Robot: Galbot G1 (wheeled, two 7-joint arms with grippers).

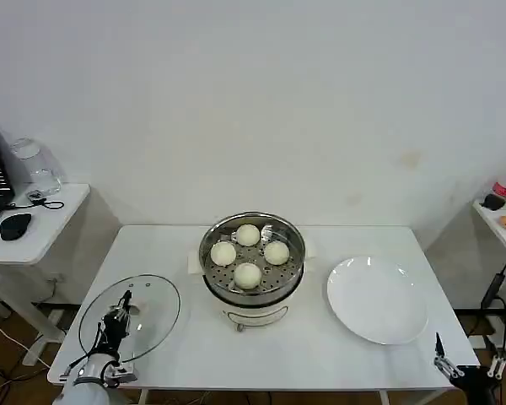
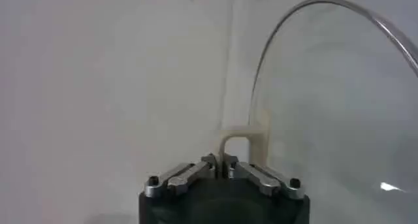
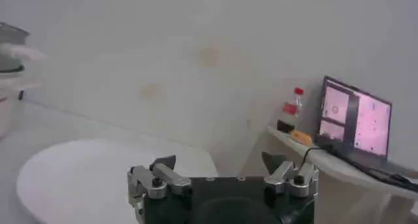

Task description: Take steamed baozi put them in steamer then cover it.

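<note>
While baozi steam, cover seemingly gripped.

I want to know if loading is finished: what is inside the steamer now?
Four buns sit on the perforated tray inside the open steamer. Whatever lies beneath that tray is hidden. The lid is held above the table, its handle pinched by the left hand.

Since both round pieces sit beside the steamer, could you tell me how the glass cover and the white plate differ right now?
The cover is transparent glass with a bar handle; the plate is opaque white with no handle. The cover lies to the robot's left of the steamer, the plate to its right. The left pincer is shut on the cover's handle; the right pincer is open, off the plate. Both are round; only the plate rests on the table.
</note>
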